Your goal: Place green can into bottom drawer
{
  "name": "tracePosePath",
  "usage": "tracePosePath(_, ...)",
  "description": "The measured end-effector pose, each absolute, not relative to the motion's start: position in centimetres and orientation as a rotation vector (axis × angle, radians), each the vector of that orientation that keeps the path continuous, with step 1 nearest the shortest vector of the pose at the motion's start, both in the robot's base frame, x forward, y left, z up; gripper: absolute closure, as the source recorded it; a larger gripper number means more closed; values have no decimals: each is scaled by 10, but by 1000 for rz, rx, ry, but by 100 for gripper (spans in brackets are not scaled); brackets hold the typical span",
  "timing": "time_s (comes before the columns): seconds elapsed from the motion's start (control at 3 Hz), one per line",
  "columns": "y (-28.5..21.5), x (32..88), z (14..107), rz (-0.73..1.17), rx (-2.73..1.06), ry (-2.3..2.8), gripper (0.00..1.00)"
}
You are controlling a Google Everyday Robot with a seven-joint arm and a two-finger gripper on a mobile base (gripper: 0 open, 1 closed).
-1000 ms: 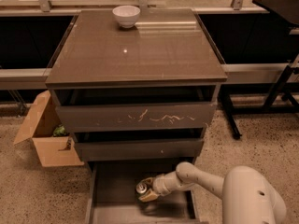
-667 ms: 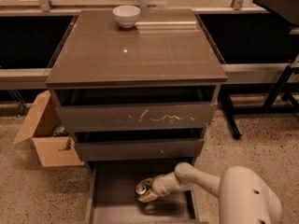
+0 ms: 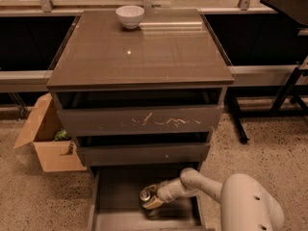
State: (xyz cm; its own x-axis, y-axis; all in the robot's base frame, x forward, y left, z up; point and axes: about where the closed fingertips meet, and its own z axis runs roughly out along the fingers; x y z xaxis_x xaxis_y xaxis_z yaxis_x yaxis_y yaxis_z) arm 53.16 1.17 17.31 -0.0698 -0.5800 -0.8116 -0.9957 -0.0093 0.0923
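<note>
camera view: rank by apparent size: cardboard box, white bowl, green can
Largest to smallest:
1. cardboard box
2. white bowl, though farthest back
3. green can, at the end effector inside the bottom drawer

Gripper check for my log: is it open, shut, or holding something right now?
Gripper: opening around the green can, low inside the open bottom drawer.

Up on the glossy cabinet top [image 3: 159, 57] a white bowl [image 3: 130, 16] sits at the back edge, an open cardboard box [image 3: 48, 148] stands on the speckled floor [image 3: 269, 153] beside the cabinet, and the gripper [image 3: 153, 202] hangs over the open bottom drawer [image 3: 120, 186], releasing the tilted green can [image 3: 146, 194].
</note>
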Motion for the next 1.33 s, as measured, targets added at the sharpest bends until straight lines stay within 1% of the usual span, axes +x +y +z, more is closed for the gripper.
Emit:
tracePosePath(0.67, 6, 531, 176, 929, -1639, 1692, 11)
tracePosePath(1.0, -4, 529, 182, 904, -1623, 1684, 0)
tracePosePath(1.33, -22, 521, 197, 894, -1562, 1659, 0)
